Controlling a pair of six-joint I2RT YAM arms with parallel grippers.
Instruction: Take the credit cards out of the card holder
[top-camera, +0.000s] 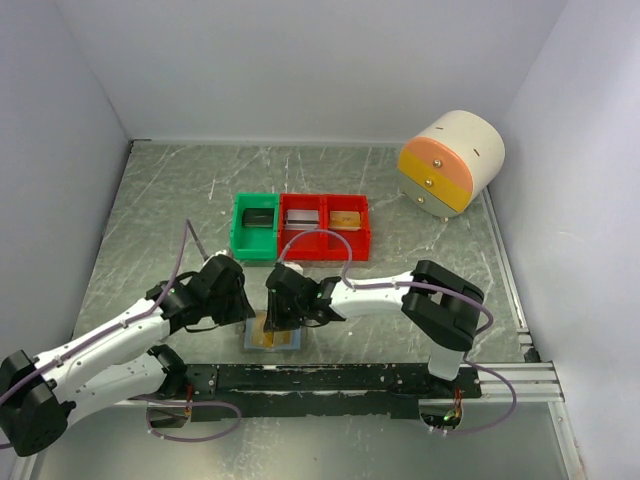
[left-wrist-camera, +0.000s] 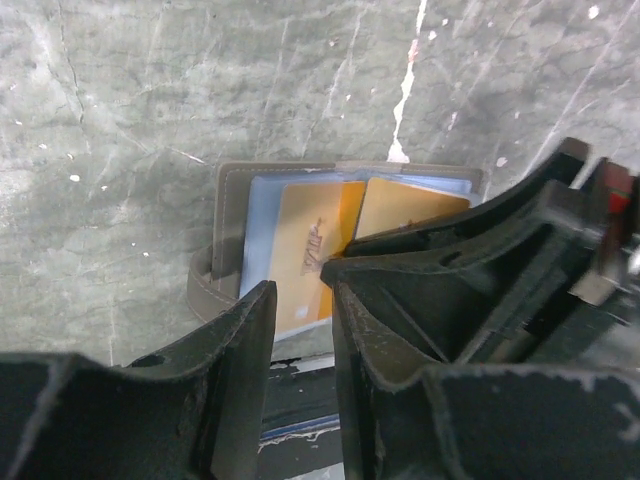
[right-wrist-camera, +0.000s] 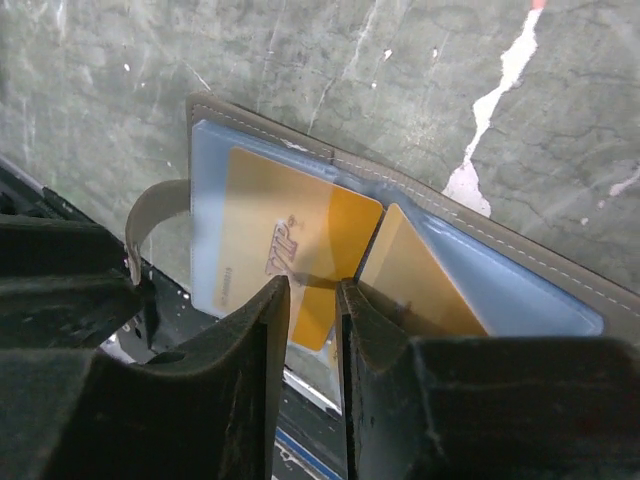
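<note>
Status: barely started, by my read. Holder (right-wrist-camera: 520, 262) lies open and flat on the worktop (top-camera: 400, 200), right under both hands, close to the rail (top-camera: 330, 378). Two cards (right-wrist-camera: 262, 235) are visible, both sitting in the blue pockets (right-wrist-camera: 205, 200). One is directly below the right hand (right-wrist-camera: 308, 292). The other is just off to that hand's right, tilted, with a corner toward the first. The first card shows a brighter orange strip along the edge nearest the right hand's tips. It could be bare card poking out of its pocket or a third card underneath; I can't tell. Right hand: fingers (right-wrist-camera: 250, 330) a thin slot apart, pointing down at that edge, nothing clamped between them that I can see. I can't resolve whether they touch the card. Left hand (left-wrist-camera: 300, 292): also a narrow gap, empty, hovering over the same card, with the strap (left-wrist-camera: 205, 285) to its left and the right hand close on its right. I see no card outside the holder near either hand. Bins (top-camera: 301, 243) sit well beyond both hands. The one farthest right has something tan in it, too small for me to call a card. So the holder is open, and at least two cards are left to extract. My guess for the next move is one hand pinning the holder while the other catches a card edge. Thin flat cards in slick pockets will likely drag the holder along otherwise.
</note>
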